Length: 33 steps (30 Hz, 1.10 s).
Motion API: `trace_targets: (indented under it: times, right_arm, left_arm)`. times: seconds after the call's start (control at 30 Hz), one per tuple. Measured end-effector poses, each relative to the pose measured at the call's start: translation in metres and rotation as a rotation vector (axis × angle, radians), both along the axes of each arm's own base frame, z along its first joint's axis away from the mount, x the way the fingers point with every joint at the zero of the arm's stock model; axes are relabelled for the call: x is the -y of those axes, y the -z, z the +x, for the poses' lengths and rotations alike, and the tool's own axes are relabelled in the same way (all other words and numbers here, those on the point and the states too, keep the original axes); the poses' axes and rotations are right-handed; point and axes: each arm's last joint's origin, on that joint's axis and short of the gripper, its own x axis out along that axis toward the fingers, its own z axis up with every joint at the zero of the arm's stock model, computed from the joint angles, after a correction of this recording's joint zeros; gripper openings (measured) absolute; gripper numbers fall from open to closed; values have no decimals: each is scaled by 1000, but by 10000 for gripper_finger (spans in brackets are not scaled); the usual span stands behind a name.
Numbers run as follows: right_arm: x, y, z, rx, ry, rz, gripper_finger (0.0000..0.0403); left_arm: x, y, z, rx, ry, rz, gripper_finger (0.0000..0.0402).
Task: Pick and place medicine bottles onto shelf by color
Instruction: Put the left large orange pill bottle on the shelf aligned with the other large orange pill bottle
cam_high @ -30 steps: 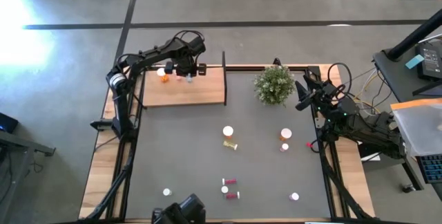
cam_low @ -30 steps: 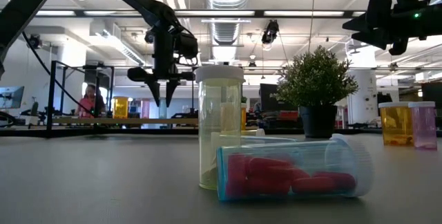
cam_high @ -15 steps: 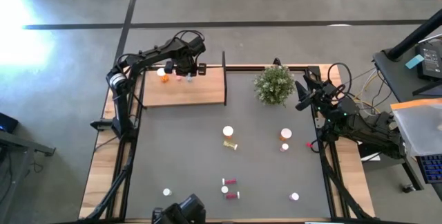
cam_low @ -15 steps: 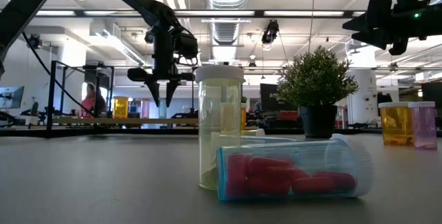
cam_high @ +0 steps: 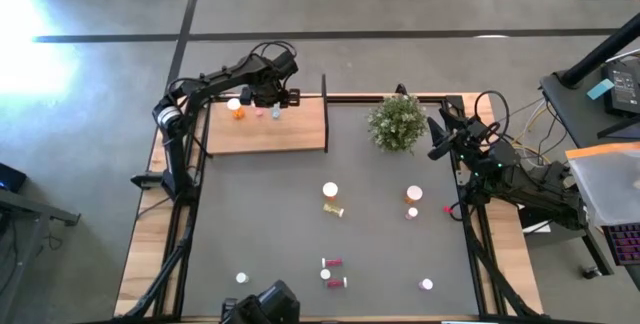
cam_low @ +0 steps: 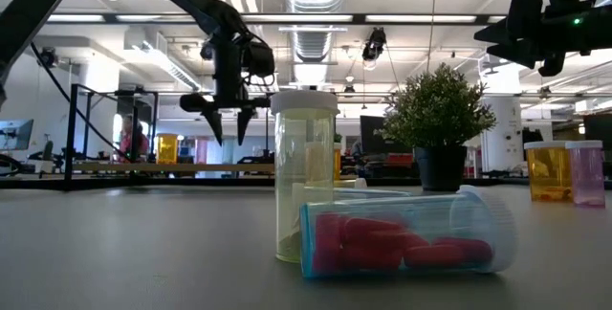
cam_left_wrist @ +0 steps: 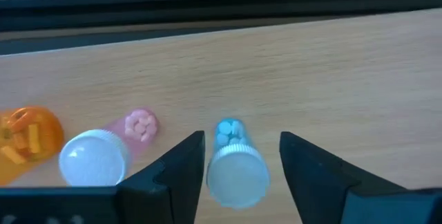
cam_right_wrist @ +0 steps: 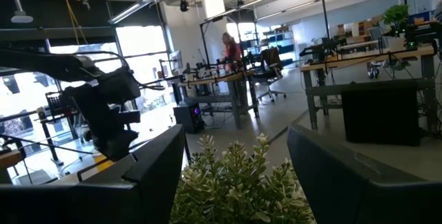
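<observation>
In the left wrist view, the orange bottle [cam_left_wrist: 24,144] is cut off by the picture's edge, and only part of it shows. The pink bottle [cam_left_wrist: 103,151] lies partly behind the dark gripper body, so its lower side is hidden. The blue bottle [cam_left_wrist: 235,162] stands between the two dark fingers [cam_left_wrist: 183,169], and whether they touch it cannot be told.

From above, the pink and blue bottles on the wooden shelf [cam_high: 290,134] are hard to make out.

In the right wrist view, the potted plant [cam_right_wrist: 238,186] is cut off at the bottom edge, and its pot is out of sight.
</observation>
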Motion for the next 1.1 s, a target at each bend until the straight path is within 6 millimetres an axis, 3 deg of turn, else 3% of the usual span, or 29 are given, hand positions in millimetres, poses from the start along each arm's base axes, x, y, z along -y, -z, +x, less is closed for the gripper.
trace_targets:
  times: [0.3,0.57,0.7,0.87,0.97,1.1]
  right_arm:
    - [0,0,0,0,0,0,249]
    - [0,0,0,0,0,0,249]
    - [0,0,0,0,0,0,249]
    - [0,0,0,0,-1,0,249]
    - [0,0,0,-1,0,0,249]
    - [0,0,0,0,0,0,249]
  left_arm:
    - [7,-34,-6,56,15,89,198]
    - [35,-81,-11,177,50,239,202]
    - [66,-107,-10,170,80,389,202]
    - [122,-137,-13,134,118,611,202]
    - [153,-148,-10,116,120,763,202]
    - [183,-154,-9,70,236,830,202]
